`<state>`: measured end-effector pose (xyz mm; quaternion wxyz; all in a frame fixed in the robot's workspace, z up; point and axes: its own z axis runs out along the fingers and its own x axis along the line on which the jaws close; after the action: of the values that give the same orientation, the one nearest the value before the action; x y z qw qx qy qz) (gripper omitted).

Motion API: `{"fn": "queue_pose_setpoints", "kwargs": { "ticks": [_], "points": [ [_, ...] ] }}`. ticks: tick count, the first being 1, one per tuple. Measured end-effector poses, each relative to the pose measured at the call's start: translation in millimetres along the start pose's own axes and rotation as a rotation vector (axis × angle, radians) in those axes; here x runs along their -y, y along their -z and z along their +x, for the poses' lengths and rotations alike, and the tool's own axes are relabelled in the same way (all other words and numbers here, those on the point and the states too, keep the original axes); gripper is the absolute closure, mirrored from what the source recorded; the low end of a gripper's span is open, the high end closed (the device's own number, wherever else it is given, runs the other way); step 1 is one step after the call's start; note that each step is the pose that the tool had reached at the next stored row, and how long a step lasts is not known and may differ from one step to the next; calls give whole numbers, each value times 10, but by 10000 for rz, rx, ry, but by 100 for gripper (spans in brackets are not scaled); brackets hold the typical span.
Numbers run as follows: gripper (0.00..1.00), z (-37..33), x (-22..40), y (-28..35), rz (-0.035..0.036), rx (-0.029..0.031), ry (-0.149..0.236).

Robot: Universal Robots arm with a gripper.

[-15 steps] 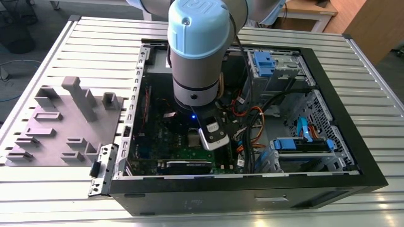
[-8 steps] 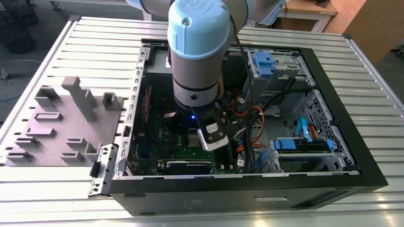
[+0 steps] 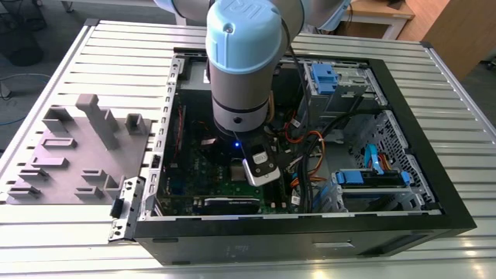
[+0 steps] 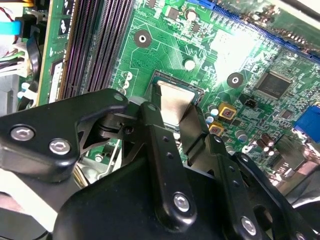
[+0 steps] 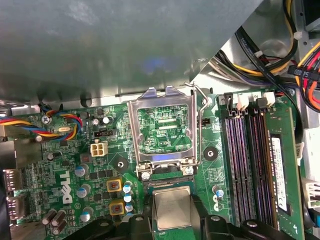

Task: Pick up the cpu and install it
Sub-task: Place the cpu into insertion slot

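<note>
exterior view's left: grey plastic blocks (image 3: 78, 151) sit on the slatted worktop (image 3: 62, 232), just beside an open computer case (image 3: 310, 238). centre: arm (image 3: 240, 64) reaches down into the case, its lower end over the green board (image 3: 232, 183). exterior view's right: blue drive brackets (image 3: 370, 177) inside the case wall. second wrist view: tool (image 4: 173, 114) has its black fingers (image 4: 155, 140) closed in on the cpu (image 4: 172, 100), one against each opposite edge, so the gap is only as wide as the chip. dull silver top faces up, level with the board. first wrist view: cpu (image 5: 172, 207) is low over the socket, just beside the hinge end of the socket frame (image 5: 167, 161), which stands flipped open. cannot tell whether the chip is seated. memory slots (image 5: 245, 160) run alongside the socket.
</note>
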<state>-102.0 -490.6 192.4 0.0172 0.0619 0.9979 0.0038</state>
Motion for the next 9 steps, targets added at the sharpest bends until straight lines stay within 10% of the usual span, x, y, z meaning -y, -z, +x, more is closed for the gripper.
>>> {"fn": "queue_pose_setpoints", "kwargs": {
  "ticks": [9],
  "points": [
    [59, 5, 0, -31, -7, 1, 34]
  ]
}}
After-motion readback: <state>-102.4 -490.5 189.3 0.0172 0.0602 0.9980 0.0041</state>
